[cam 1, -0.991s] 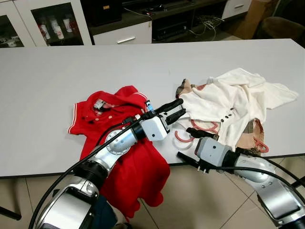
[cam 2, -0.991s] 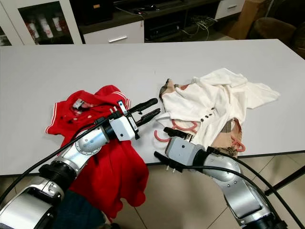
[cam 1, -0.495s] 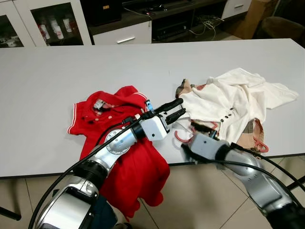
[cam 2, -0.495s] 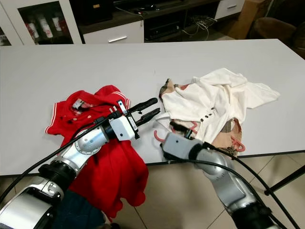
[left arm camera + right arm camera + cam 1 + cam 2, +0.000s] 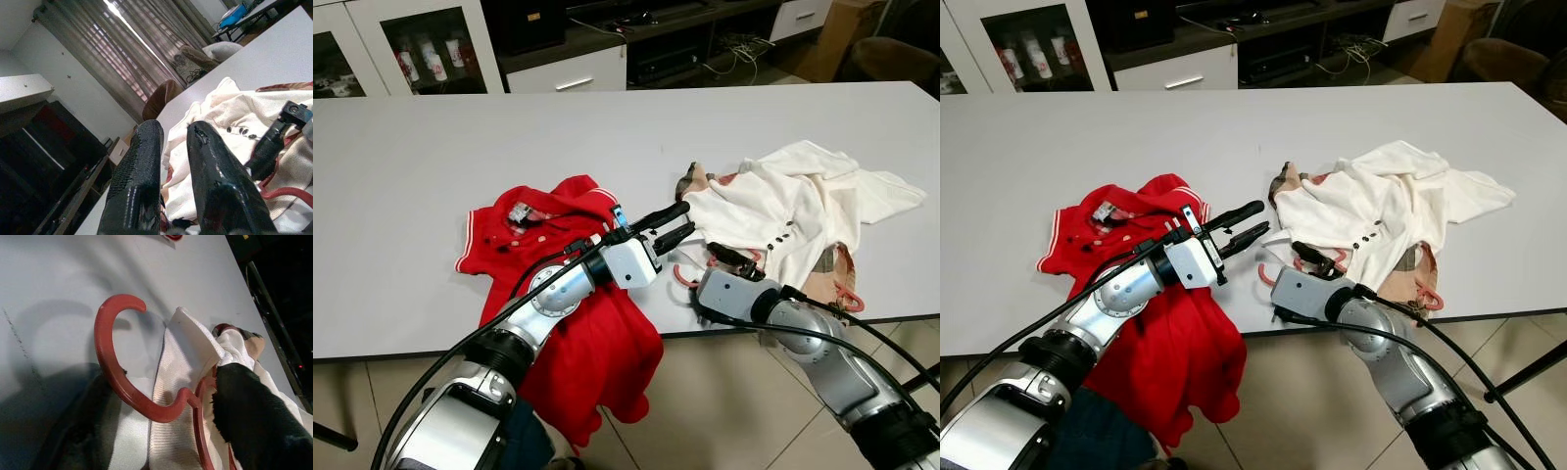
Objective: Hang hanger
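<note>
My right claw (image 5: 1317, 257) straddles the red hanger (image 5: 124, 377) at the white shirt (image 5: 793, 211) on the desk (image 5: 411, 157), fingers apart, gripping nothing; left claw (image 5: 668, 223) hovers nearby, slightly parted, empty

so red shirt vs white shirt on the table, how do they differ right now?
The red shirt hangs partly over the table's near edge; the white shirt lies fully on top. A red hanger pokes out from under the white shirt, with the right gripper at it; no hanger is visible at the red shirt; the left gripper hovers between the shirts, fingers slightly apart. Both are crumpled.
</note>
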Robot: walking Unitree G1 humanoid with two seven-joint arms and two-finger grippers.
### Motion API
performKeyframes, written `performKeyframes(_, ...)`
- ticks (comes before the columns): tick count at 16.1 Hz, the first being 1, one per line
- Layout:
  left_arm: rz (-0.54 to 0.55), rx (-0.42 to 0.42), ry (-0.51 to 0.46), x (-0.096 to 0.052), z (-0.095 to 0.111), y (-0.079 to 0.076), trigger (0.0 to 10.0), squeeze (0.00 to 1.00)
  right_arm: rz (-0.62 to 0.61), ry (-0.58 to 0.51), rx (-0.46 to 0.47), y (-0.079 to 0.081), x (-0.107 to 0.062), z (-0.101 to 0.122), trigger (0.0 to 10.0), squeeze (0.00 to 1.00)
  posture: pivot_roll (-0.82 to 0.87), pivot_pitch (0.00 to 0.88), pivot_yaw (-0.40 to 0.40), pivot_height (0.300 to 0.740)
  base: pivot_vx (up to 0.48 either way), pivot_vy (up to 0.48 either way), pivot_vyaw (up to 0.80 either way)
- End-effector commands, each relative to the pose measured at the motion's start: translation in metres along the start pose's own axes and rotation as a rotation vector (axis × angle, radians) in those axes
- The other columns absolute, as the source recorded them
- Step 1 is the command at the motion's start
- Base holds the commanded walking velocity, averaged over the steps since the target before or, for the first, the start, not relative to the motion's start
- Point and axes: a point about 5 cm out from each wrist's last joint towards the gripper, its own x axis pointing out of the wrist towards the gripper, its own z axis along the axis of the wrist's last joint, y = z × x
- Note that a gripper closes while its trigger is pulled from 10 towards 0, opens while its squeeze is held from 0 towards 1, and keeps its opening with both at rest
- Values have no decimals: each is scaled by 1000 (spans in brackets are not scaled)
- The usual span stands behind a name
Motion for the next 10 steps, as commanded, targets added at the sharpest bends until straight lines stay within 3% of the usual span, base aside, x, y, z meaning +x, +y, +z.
performKeyframes(1, -3, 8, -6, 1, 2, 1, 10000, 0, -14, 23, -58, -1, 3, -2, 0, 0, 20, 108, 42, 740, 0, 0, 0)
performKeyframes(7, -4, 9, -7, 1, 2, 1, 10000, 0, -22, 7, -62, -2, 5, 0, 0, 0, 21, 109, 45, 740, 0, 0, 0)
performKeyframes(10, -4, 11, -10, 2, 3, 2, 10000, 0, -50, -34, 8, -10, 2, 3, 0, 0, 20, 108, 47, 740, 0, 0, 0)
